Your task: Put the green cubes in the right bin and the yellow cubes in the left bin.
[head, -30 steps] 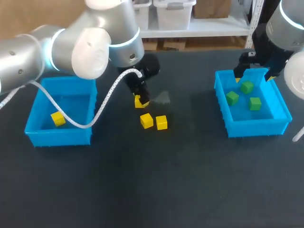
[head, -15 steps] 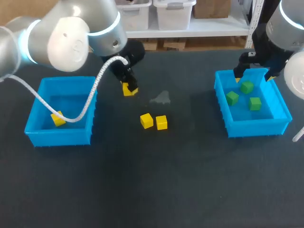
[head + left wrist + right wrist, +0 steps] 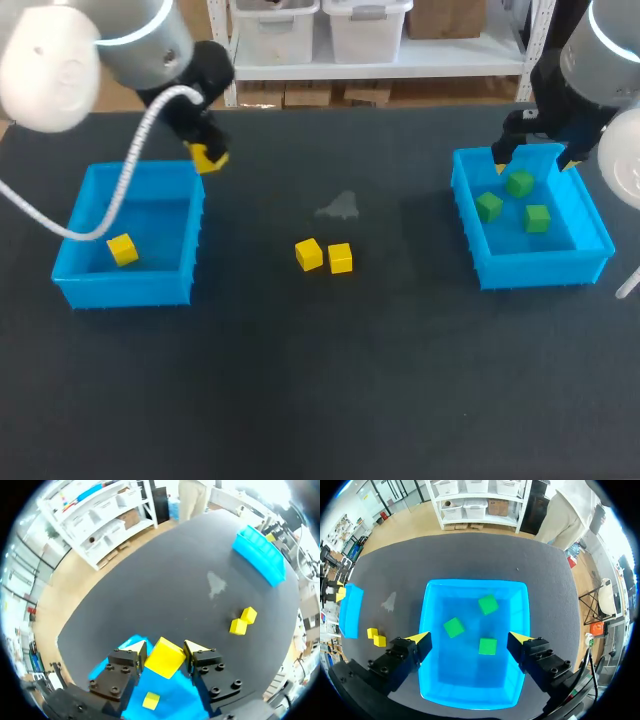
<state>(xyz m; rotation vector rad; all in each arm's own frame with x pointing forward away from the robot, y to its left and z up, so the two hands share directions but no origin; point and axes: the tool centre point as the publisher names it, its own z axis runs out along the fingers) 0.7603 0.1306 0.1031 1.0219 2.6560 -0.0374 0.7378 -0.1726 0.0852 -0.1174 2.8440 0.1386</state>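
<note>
Pinching yellow cube (image 3: 165, 658): left gripper (image 3: 165, 647) by left bin (image 3: 125, 286) | right gripper (image 3: 470, 638) spread | loose cubes (image 3: 309, 254) mid-table

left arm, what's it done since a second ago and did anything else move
The left claw, shut on a small yellow cube, carried it away from the two yellow cubes mid-table, leftward to above the far right corner of the left blue plastic bin. Unchanged: those two cubes, the yellow cube in that bin, the open right claw over the right blue bin and its three green cubes.
</note>
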